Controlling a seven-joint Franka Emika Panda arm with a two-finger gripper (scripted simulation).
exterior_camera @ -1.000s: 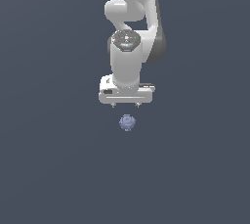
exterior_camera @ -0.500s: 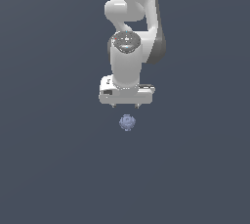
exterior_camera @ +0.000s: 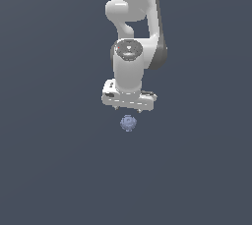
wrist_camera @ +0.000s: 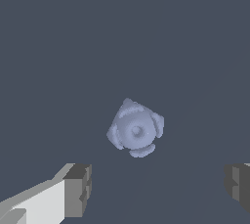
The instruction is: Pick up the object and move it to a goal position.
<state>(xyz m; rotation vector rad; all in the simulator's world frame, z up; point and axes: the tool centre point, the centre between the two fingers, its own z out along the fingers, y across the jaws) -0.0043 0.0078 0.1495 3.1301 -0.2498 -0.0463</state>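
We recorded the white arm (exterior_camera: 135,32) reaching down from the top of the exterior view, with the tool (exterior_camera: 129,107) pointed straight down at the dark grey table (exterior_camera: 49,170). The ball (exterior_camera: 128,123), pale blue-grey with a bumpy, faceted surface, lay on the table just below the tool in that view and clear of it, with a visible gap between the two. In the wrist view we saw the ball (wrist_camera: 135,128) near the centre of the picture, resting on the table (wrist_camera: 58,32) with its lobed bumps facing the camera. The tool (wrist_camera: 158,184) was released: its two dark fingertips (wrist_camera: 78,189) stood wide apart at opposite sides of the wrist picture, and the span between them was clearly greater than the ball's width. Neither fingertip touched the ball; nothing was gripped. We noted that the ball sat roughly midway between the two fingertips across the span, though offset ahead of them in the wrist view. We could not identify any goal marker in either view.
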